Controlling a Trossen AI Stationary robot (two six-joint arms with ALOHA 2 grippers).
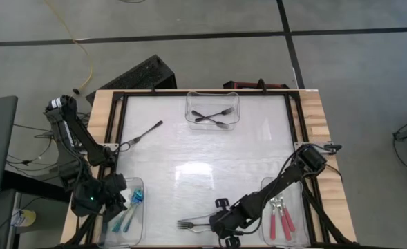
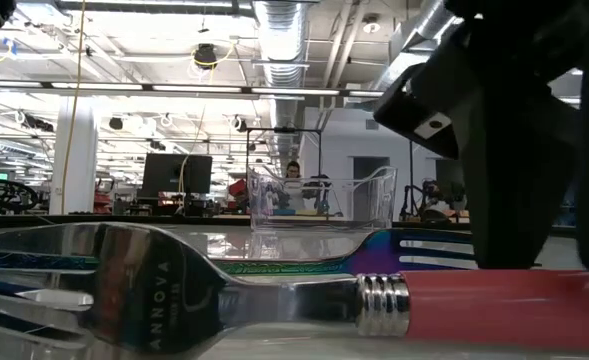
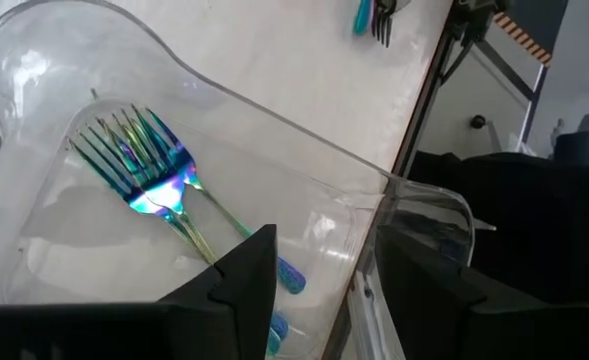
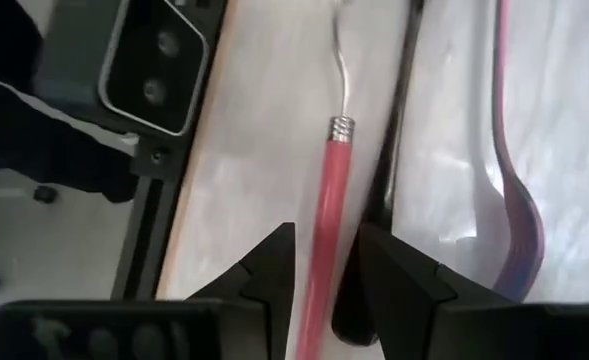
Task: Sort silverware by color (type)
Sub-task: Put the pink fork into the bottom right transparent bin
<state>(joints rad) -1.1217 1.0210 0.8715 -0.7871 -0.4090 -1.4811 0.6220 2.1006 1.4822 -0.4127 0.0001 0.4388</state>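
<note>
Low view alone reads fork (image 2: 124, 290) brand lettering.

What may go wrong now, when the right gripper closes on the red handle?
1. The right gripper is open around the red handle, but a dark handle lies right beside it. A finger may catch it or push it, and both could come up together.
2. The red handle lies near the table edge, so a bad grip may slide it off.
The left gripper waits open over the bin with the blue forks.
</note>
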